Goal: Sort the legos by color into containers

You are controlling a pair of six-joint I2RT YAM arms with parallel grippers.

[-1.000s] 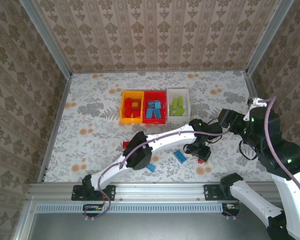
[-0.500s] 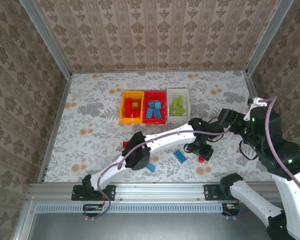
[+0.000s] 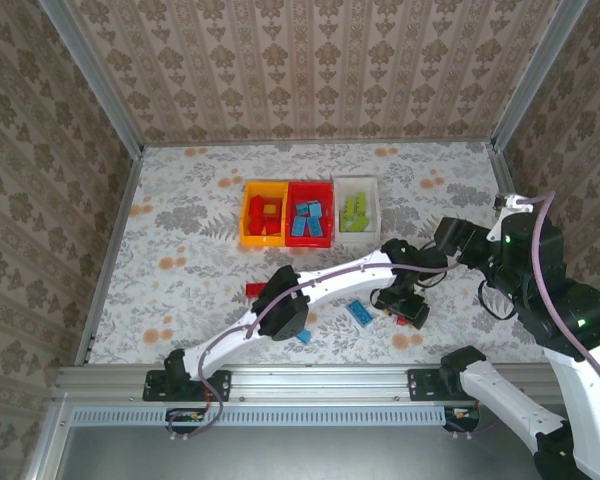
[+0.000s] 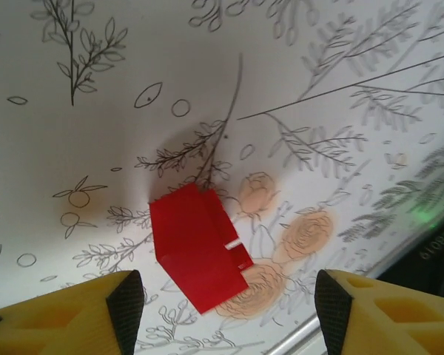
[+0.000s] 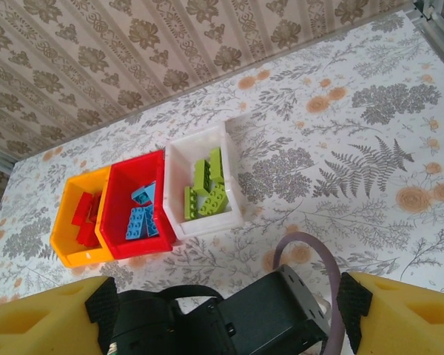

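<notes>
Left tool [image 4: 226,299] hangs over a red brick [image 4: 198,251] with its fingers [image 4: 96,318] spread well apart, one on each side and neither touching it. The brick lies flat on the tabletop [image 4: 96,148], toward the front right, and sits askew to the line between the fingers.

The step in hand looks like the pick-up of this brick. The next move would call for turning the wrist to square up with the brick's sides. Then the tool would lower, close, and carry the brick to the yellow-orange bin [image 3: 245,215], where the other red bricks lie. That bin stands at the left end of the row. Beside it the red bin [image 3: 310,242] holds blue bricks and the white bin [image 3: 376,205] holds green ones. A blue brick [image 3: 359,312] lies just left of the red one. Another blue brick [image 3: 302,336] and another red brick [image 3: 252,290] wait further left.

The metal rail [image 4: 296,342] at the front edge runs near the brick, so there is little room on that side. The right tool [image 5: 227,307], fingers apart and holding nothing, hovers close behind. The stretch of tabletop between the brick and the bins is open.
</notes>
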